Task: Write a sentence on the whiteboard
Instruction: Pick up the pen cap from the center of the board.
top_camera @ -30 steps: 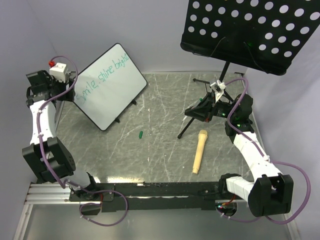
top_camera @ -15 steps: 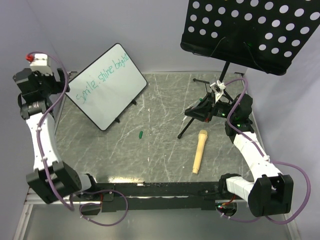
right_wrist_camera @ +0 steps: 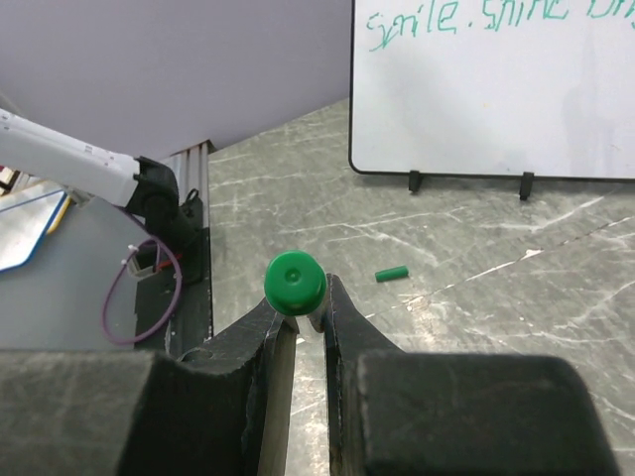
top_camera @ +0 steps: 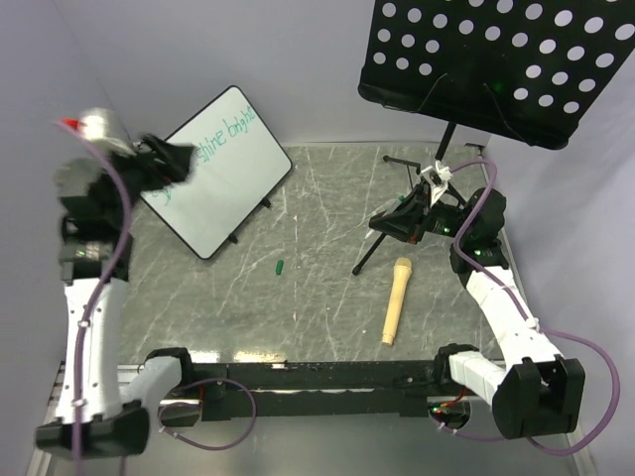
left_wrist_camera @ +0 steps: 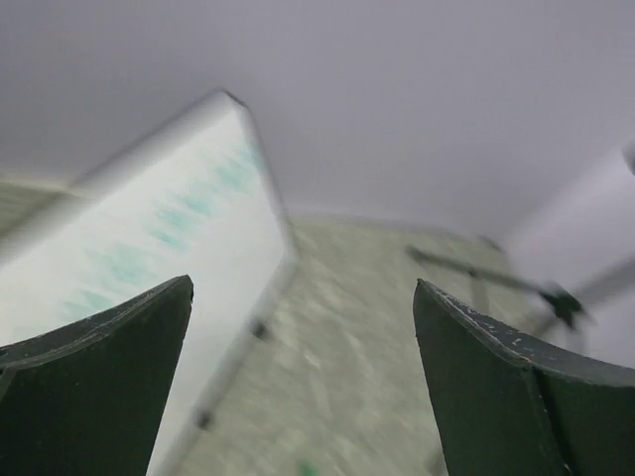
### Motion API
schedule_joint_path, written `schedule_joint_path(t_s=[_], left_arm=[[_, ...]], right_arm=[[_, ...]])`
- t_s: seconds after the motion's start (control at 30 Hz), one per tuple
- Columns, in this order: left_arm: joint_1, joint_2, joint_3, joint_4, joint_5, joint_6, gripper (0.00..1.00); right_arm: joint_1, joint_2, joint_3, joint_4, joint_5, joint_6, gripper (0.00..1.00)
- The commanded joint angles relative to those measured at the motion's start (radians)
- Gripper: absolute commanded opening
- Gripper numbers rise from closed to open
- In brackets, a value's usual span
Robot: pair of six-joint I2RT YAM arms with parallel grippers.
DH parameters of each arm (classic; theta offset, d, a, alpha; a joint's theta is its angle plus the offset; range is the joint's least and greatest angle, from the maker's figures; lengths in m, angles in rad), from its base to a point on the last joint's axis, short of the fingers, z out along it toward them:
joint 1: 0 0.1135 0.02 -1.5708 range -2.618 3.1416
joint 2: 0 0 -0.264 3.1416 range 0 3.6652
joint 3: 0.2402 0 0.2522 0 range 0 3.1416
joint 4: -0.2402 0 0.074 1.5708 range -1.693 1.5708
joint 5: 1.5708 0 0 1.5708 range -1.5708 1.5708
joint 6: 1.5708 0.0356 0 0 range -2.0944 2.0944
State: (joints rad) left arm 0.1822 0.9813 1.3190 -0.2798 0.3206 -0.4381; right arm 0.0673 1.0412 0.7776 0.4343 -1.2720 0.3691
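Top view: one whiteboard (top_camera: 233, 183) stands propped at the far left of the table (top_camera: 317, 307). One sentence (top_camera: 226, 137) in teal runs along its upper long edge. My left jaws are blurred and hang over the board's left corner, hiding the first word of the line; I cannot tell whether they touch it. My right jaws are well apart from the board, beside the one music stand (top_camera: 501, 59). One green cap (top_camera: 281, 266) and one wooden handle (top_camera: 396, 300) lie on the table between.

Left wrist view: my two fingers (left_wrist_camera: 94, 382) are spread wide and hold nothing. The board is blurred, beyond the gap and to its left.

Right wrist view: my right jaws are pinched on one green-ended marker (right_wrist_camera: 295, 282). The board stands on two feet (right_wrist_camera: 415, 181), far ahead and to the right.
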Motion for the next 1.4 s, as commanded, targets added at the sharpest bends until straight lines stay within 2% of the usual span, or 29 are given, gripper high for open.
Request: schedule_joint_path(t_s=[0.0, 0.03, 0.07, 0.1, 0.13, 0.2, 0.23, 0.27, 0.47, 0.53, 0.57, 0.6, 0.63, 0.7, 0.73, 0.87, 0.93, 1.1, 1.37], left_arm=[[-0.320, -0.072, -0.162, -0.125, -0.179, -0.112, 0.97], [-0.389, -0.087, -0.199, -0.136, -0.228, -0.137, 0.97], [-0.535, -0.090, -0.231, -0.140, -0.295, -0.154, 0.97], [-0.614, -0.092, -0.303, -0.133, -0.408, -0.172, 0.97], [-0.753, -0.079, -0.334, -0.124, -0.476, -0.207, 0.96], [-0.857, -0.044, -0.400, -0.099, -0.594, -0.240, 0.97], [-0.922, 0.001, -0.415, -0.093, -0.621, -0.281, 0.97], [-0.937, 0.031, -0.428, -0.063, -0.626, -0.295, 0.97], [-0.954, 0.226, -0.558, 0.108, -0.555, -0.332, 0.98], [-0.955, 0.332, -0.529, 0.053, -0.581, -0.291, 0.99], [-0.954, 0.380, -0.459, 0.006, -0.618, -0.277, 0.99], [-0.952, 0.429, -0.419, -0.089, -0.636, -0.258, 0.98], [-0.952, 0.516, -0.381, -0.125, -0.649, -0.222, 0.97], [-0.938, 0.581, -0.290, -0.171, -0.654, -0.185, 0.94], [-0.910, 0.623, -0.270, -0.179, -0.634, -0.157, 0.89], [-0.798, 0.698, -0.195, -0.176, -0.462, -0.110, 0.78], [-0.756, 0.749, -0.164, -0.190, -0.434, -0.087, 0.73], [-0.744, 0.836, -0.047, -0.278, -0.393, -0.053, 0.64], [-0.744, 0.907, -0.026, -0.315, -0.316, -0.042, 0.59]], right_arm=[[-0.008, -0.043, 0.002, -0.005, 0.019, -0.032, 0.00], [-0.008, -0.044, 0.003, -0.014, 0.020, -0.036, 0.00], [-0.008, -0.047, 0.005, -0.025, 0.029, -0.045, 0.00], [-0.009, -0.052, 0.005, -0.028, 0.033, -0.045, 0.00], [-0.008, -0.052, 0.005, -0.031, 0.036, -0.050, 0.00], [-0.008, -0.046, 0.006, -0.032, 0.040, -0.047, 0.00], [-0.008, -0.043, 0.006, -0.032, 0.043, -0.048, 0.00], [-0.008, -0.038, 0.009, -0.035, 0.046, -0.050, 0.00], [-0.006, -0.021, 0.012, -0.057, 0.056, -0.068, 0.00], [-0.006, -0.015, 0.011, -0.057, 0.056, -0.070, 0.00], [-0.006, -0.006, 0.011, -0.057, 0.056, -0.071, 0.00], [-0.003, -0.003, 0.012, -0.057, 0.053, -0.070, 0.00], [-0.004, 0.000, 0.012, -0.058, 0.051, -0.073, 0.00], [-0.004, 0.008, 0.015, -0.066, 0.051, -0.082, 0.00], [-0.003, 0.011, 0.014, -0.074, 0.054, -0.088, 0.00], [-0.004, 0.014, 0.018, -0.086, 0.054, -0.101, 0.00], [-0.003, 0.013, 0.018, -0.089, 0.054, -0.107, 0.00], [-0.003, 0.025, 0.020, -0.094, 0.053, -0.113, 0.00], [-0.004, 0.031, 0.022, -0.094, 0.048, -0.111, 0.00]])
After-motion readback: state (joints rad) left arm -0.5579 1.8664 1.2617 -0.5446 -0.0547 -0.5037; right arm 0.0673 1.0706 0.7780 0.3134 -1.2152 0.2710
